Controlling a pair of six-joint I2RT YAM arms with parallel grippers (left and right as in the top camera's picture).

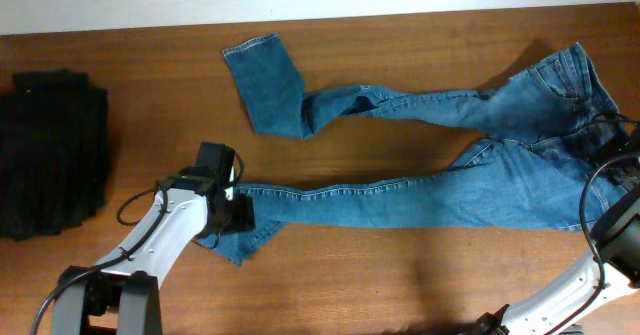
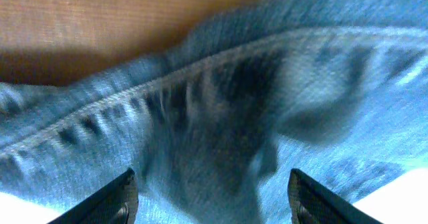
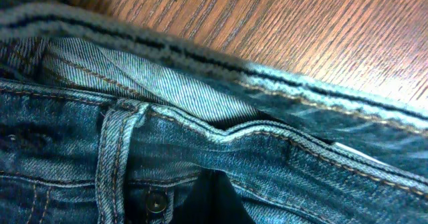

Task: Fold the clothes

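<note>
Leftmost, a pile of folded black garments [image 1: 50, 150] sits at the edge of the wooden surface [image 1: 400, 285], well apart from the jeans [image 1: 420, 190]. The blue denim jeans lie spread flat across the middle and right of the surface. Their near leg runs straight leftward, and its hem end lies under the left fingers [image 1: 238, 215]. In the left wrist view those fingers [image 2: 114, 200] stand wide apart just above a stitched seam, with blurred denim below them. The far leg bends at mid-length, its cuff [image 1: 258, 70] turned toward the far left. The waistband [image 1: 585, 110] lies at the right. There the right fingers [image 1: 618, 158] are closed tight at the waistband. Whether they pinch denim cannot be told, since the right wrist view shows only a belt loop [image 3: 114, 157] and a button [image 3: 156, 201].
</note>
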